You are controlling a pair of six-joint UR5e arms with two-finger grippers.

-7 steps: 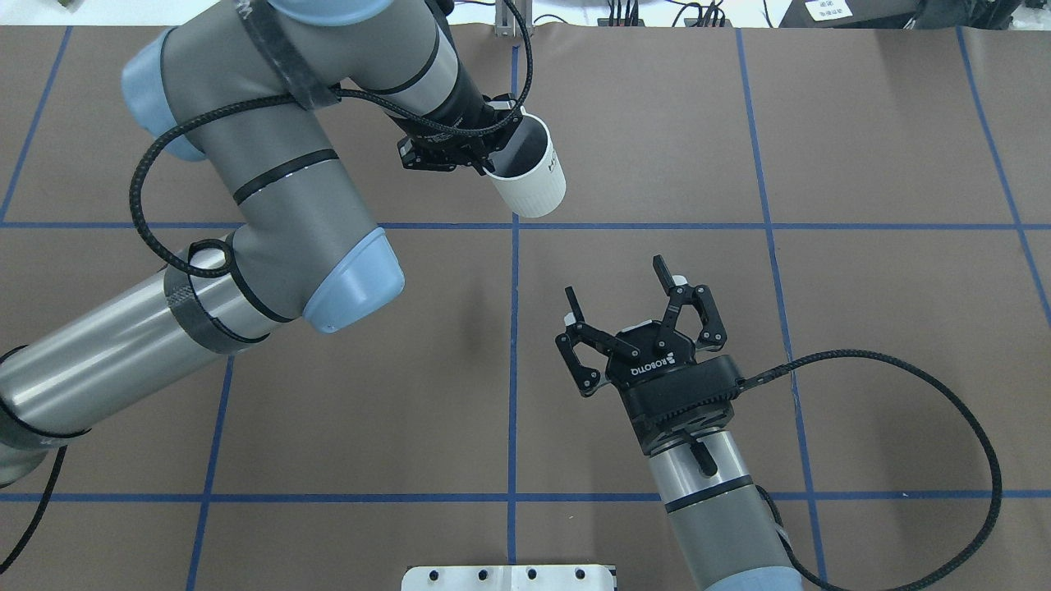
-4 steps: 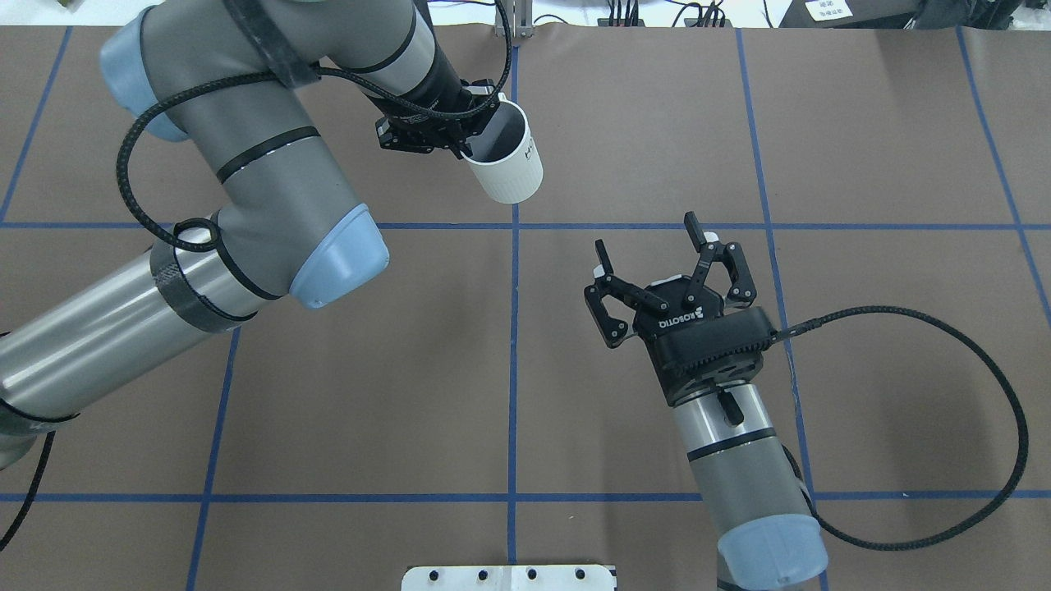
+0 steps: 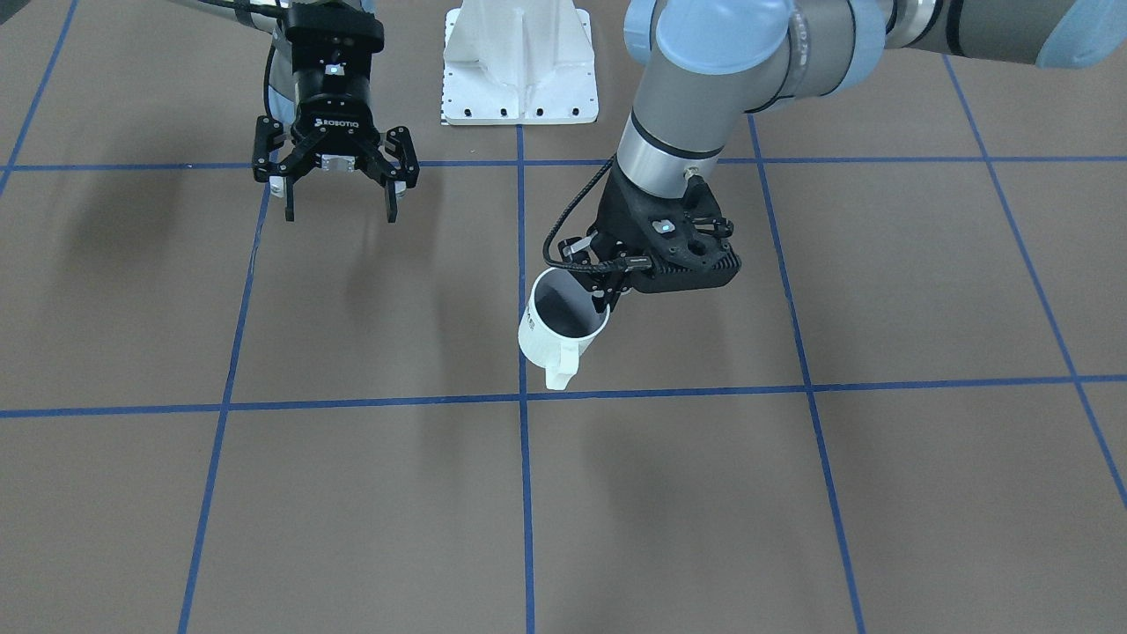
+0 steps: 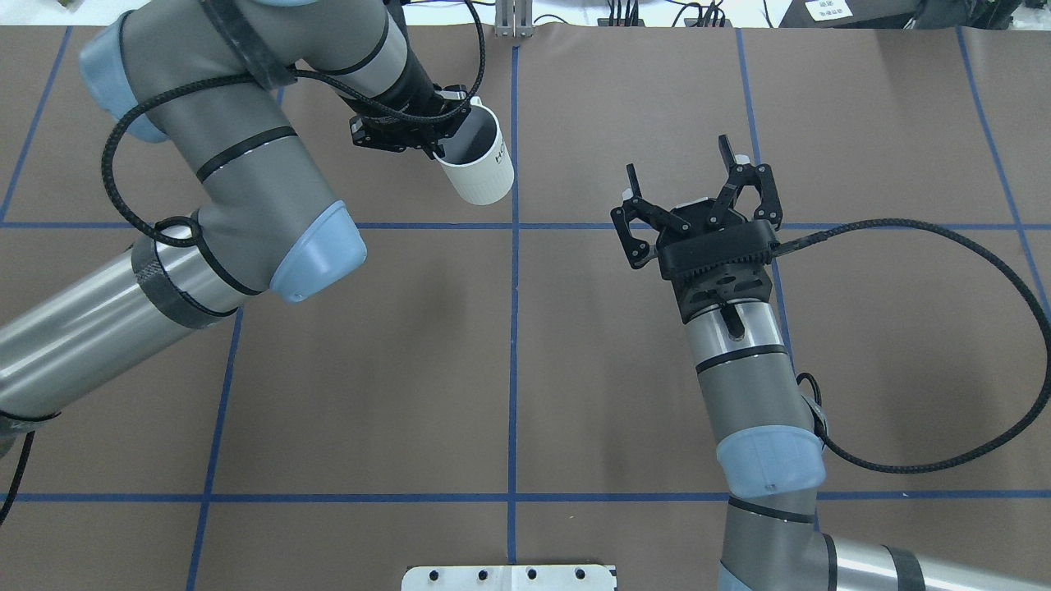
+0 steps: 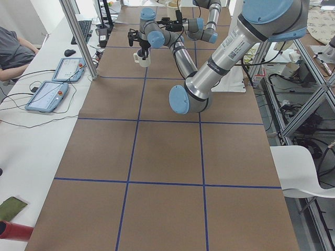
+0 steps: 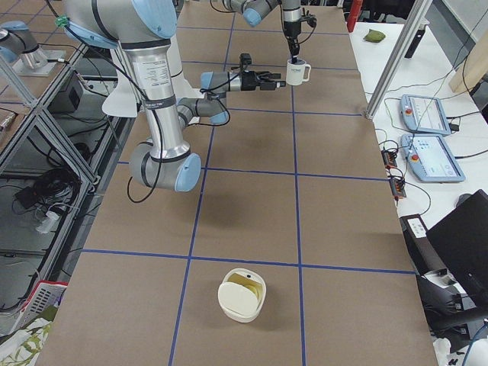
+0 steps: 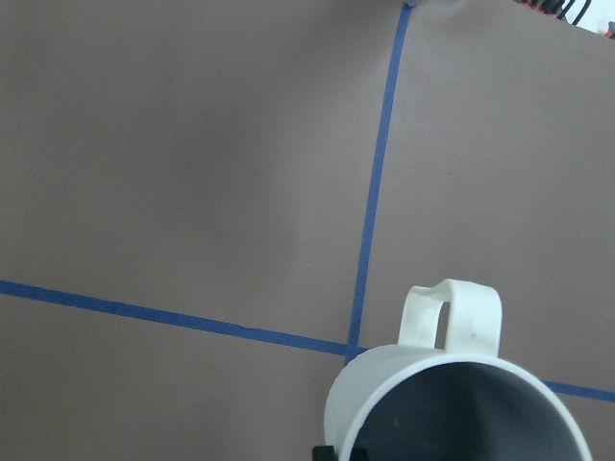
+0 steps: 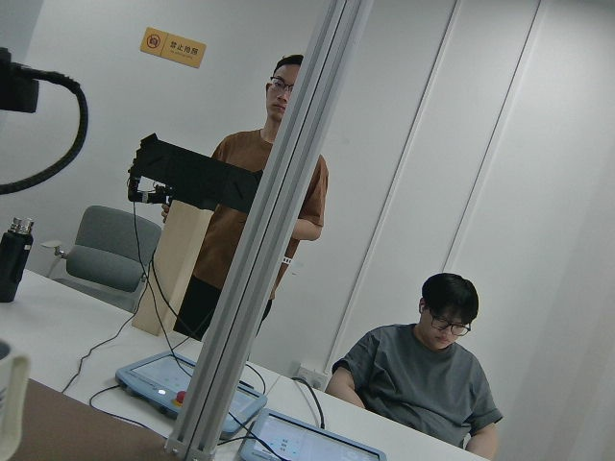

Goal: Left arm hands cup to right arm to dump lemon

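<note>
Right end effector (image 4: 676,156) advanced, jaws apart, left end effector (image 4: 443,141) gripping cup (image 4: 484,179)

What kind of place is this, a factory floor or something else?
Most likely a robotics lab: the left arm and right arm over a brown table with a blue tape grid, touchscreen pendants on the side bench, a seated person nearby.
</note>
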